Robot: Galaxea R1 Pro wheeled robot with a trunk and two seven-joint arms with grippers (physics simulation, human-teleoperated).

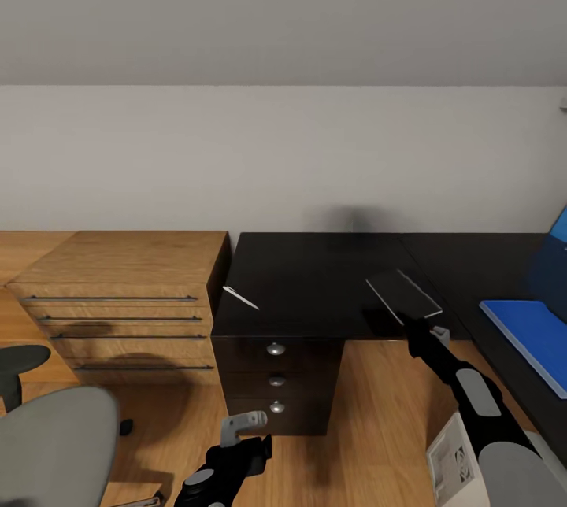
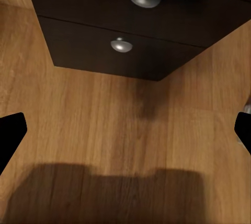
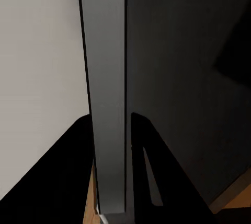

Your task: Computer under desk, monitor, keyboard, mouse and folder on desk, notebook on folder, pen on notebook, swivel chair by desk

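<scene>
Head view: the right gripper (image 1: 416, 327) reaches up to the front edge of the worktop (image 1: 315, 271) and its jaws pinch the near edge of the notebook (image 1: 403, 294), which stands tilted off the black top rather than lying flat. The folder (image 1: 529, 334) lies flat on the worktop's other wing, off to the outer side of these jaws and well apart. The pen (image 1: 240, 297) lies on the worktop on their inner side, near the dresser (image 1: 118, 294). The left gripper (image 1: 242, 430) hangs low in front of the drawers (image 1: 276, 381), jaws apart and empty; the chair (image 1: 55, 444) is beside that arm, and the computer (image 1: 453, 460) stands on the floor by the right arm.

Left wrist view: wood floor lies between the open fingertips (image 2: 10, 130), with two drawer knobs ahead.

Right wrist view: the notebook's (image 3: 107, 93) thin pale edge runs straight out from between the closed jaws, so the grip looks narrow and near one end.

The step in hand appears to be carrying the notebook to the folder. It likely calls for a clear lift, a slow sideways carry, and levelling before release, since a thin sheet pinched at its edge could swing or slip.
</scene>
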